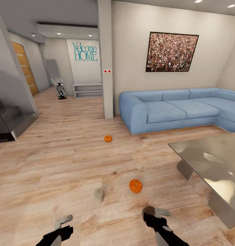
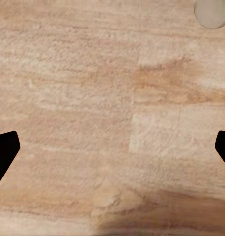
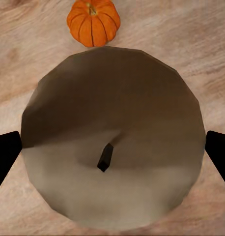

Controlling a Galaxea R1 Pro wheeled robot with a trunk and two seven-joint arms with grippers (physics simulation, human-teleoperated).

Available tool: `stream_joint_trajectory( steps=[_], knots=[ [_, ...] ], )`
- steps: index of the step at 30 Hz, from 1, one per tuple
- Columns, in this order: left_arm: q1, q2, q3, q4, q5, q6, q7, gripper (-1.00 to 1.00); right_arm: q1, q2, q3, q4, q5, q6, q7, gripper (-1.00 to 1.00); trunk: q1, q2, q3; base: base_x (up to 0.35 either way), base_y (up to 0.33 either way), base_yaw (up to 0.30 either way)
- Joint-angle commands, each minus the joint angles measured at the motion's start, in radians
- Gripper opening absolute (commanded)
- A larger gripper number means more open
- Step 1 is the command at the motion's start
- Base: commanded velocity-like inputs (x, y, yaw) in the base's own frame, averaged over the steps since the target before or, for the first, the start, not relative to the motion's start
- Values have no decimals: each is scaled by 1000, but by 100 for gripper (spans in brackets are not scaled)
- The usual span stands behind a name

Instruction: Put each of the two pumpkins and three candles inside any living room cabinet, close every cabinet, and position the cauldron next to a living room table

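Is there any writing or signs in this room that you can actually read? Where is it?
"Welcome HOME" in teal letters on the white wall panel at the far end of the hallway.
The two small red squares on the pillar carry no text I can read.
The framed picture above the sofa shows a speckled pattern, no words.

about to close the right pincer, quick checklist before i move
1. Candle centred between the right pincer fingers: ok.
2. Fingers pressing on the candle's sides: cannot tell.
3. Near pumpkin apart from the candle: ok.
4. Left pincer open, nothing between its fingers: ok.
5. Second candle upright on the floor: ok.
6. Table apart from the right arm: ok.
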Motion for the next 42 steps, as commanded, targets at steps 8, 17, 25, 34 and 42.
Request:
stream_joint_trajectory(
  steps=[8, 17, 25, 34, 42],
  knots=[
    [-1, 2, -8, -2, 8, 3, 9, 100, -1, 0, 9, 0, -9, -4, -6, -100, 0, 0, -1, 263, 125, 0],
    [-1, 2, -8, -2, 8, 3, 9, 100, -1, 0, 9, 0, -9, -5, -6, -100, 0, 0, -1, 252, 109, -60],
    [-1, 2, -9, -2, 8, 3, 9, 100, -1, -1, 9, 0, -9, -6, -6, -100, 0, 0, -1, 244, 135, -257],
    [-1, 3, -8, -2, 7, 3, 9, 100, -1, 0, 9, 0, -9, -6, -6, -100, 0, 0, -1, 220, 146, -277],
    [-1, 4, -9, -2, 8, 3, 9, 100, -1, -1, 8, 0, -9, -6, -6, -100, 0, 0, -1, 208, 147, -277]
  ],
)
